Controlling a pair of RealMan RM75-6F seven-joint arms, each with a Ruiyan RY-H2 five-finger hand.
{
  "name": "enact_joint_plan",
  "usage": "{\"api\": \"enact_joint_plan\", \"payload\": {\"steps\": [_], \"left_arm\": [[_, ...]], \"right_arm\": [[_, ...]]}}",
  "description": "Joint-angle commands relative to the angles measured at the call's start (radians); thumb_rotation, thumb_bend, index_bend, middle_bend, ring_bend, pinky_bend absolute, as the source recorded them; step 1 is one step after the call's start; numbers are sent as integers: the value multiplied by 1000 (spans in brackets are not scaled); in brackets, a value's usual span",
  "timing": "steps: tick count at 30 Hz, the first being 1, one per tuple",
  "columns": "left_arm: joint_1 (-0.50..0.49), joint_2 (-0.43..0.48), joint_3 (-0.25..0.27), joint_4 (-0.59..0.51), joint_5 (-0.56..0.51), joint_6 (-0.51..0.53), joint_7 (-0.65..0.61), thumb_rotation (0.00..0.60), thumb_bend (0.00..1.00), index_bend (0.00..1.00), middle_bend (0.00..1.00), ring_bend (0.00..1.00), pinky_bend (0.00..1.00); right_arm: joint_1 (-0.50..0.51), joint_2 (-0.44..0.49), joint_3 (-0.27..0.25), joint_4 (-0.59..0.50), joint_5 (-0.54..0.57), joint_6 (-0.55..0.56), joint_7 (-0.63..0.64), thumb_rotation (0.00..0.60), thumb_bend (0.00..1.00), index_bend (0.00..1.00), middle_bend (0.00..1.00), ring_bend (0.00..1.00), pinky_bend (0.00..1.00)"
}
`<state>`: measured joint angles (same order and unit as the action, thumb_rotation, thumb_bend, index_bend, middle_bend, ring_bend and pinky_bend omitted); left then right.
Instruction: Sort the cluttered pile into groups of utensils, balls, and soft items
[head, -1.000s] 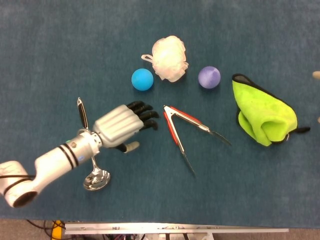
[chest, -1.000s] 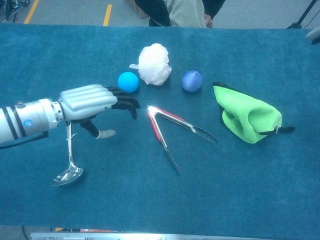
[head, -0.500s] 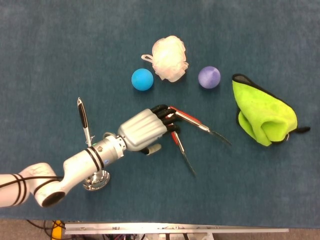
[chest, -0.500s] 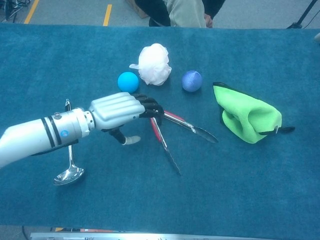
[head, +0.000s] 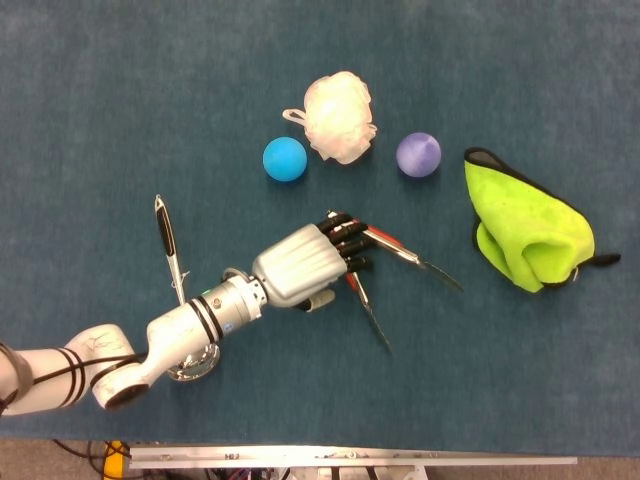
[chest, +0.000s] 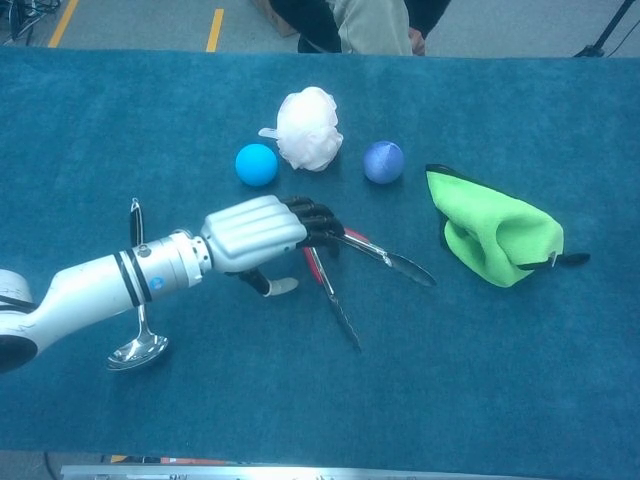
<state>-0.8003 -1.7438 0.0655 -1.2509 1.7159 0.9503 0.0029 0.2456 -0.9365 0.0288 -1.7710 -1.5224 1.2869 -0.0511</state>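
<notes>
The left hand (head: 305, 268) lies palm-down over the hinge end of the tongs (head: 385, 270), dark fingers (chest: 318, 218) curled onto the red handles, thumb tucked beneath; whether it truly grips them I cannot tell. The tongs' arms splay toward the right and near edge. A ladle (chest: 138, 300) lies beneath the forearm. Farther off are a blue ball (head: 285, 159), white loofah (head: 341, 116), purple ball (head: 418, 154) (in a row), and a green cloth (head: 525, 222) at right.
</notes>
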Motion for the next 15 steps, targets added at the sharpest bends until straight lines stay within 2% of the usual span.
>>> {"api": "enact_joint_plan", "payload": {"steps": [1, 15], "left_arm": [[-6, -14, 9, 19, 13, 7, -10, 600, 347, 270, 149, 85, 114], [-22, -45, 40, 86, 32, 3, -27, 600, 348, 282, 150, 85, 114]], "right_arm": [[-1, 0, 0, 0, 1, 1, 0, 600, 12, 231, 305, 158, 322], [-12, 6, -2, 3, 6, 3, 11, 600, 12, 231, 305, 158, 322]]}}
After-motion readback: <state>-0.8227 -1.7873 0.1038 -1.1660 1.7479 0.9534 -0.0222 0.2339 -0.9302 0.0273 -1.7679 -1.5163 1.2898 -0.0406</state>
